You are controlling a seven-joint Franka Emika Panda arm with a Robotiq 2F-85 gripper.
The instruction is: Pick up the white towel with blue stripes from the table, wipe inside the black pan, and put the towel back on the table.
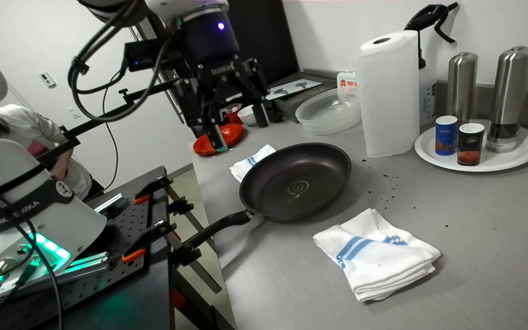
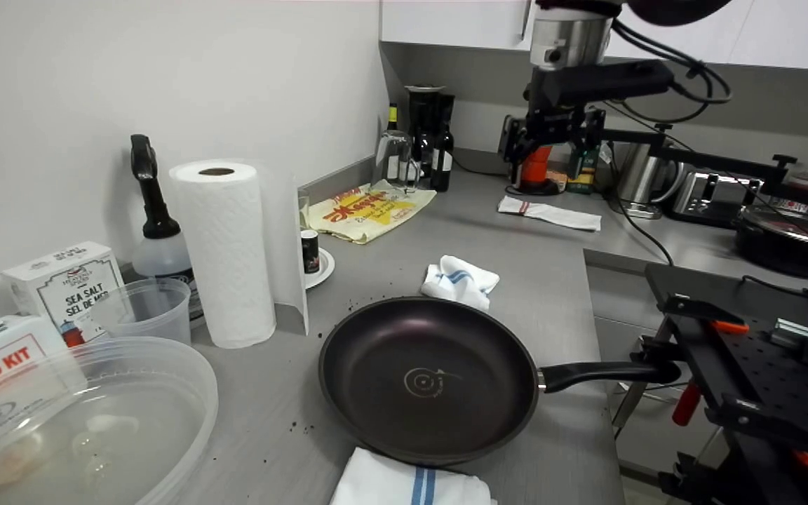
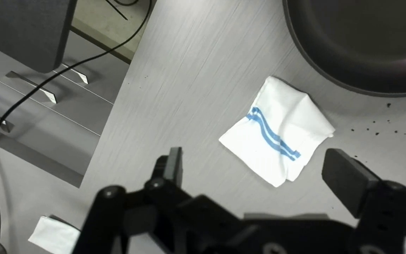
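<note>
End effector [image 1: 241, 132] hangs spread, pan [image 1: 298, 183] between towels [image 1: 381, 256], paper roll [image 1: 388, 96] nearby.

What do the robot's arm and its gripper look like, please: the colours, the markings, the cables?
The arm is mostly white with rounded segments; around its base runs a dark band lettered EMIKA, above a green light. Black cables loop off the arm. The gripper is black and jointed, carries pale ROBOTIQ lettering, and has two fingers with flat, blocky pads.
</note>
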